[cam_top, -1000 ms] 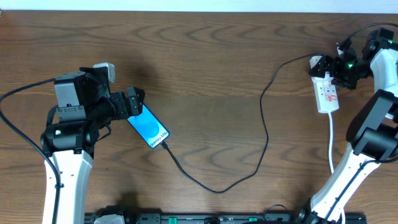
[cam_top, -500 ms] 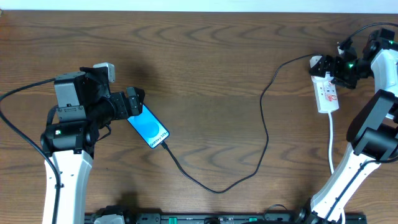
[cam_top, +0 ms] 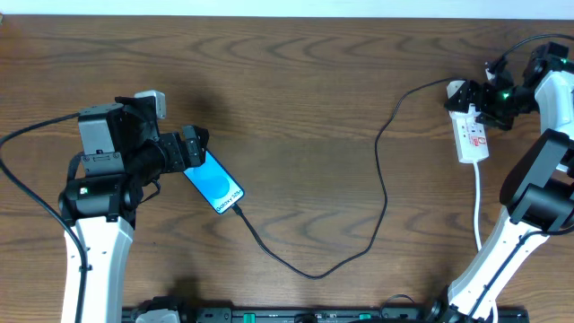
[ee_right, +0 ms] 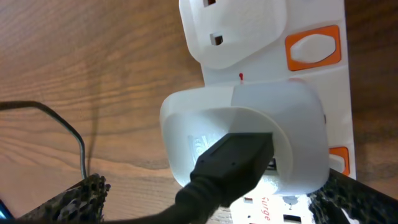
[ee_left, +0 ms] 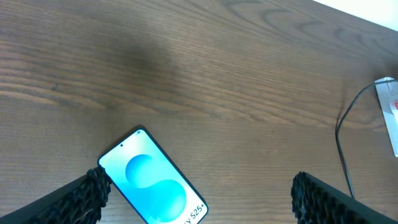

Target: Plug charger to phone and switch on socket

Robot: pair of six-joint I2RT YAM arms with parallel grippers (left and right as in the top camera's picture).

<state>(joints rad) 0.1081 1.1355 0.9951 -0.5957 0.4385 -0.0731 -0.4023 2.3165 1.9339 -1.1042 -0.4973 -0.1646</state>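
Left end effector, jaws spread wide and empty, hovers at the upper end of the phone. Phone lies flat on the counter, charger cable meeting its lower edge. Right end effector, also released, straddles the white adapter seated in the socket.

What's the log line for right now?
phone: cable at its end | plug: in strip | jaws: both open

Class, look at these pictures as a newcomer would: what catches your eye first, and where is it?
The phone, its screen glowing bright blue, lies left of centre on the wooden table. From its lower end a thin black charger cable loops across to the white power strip at the far right.
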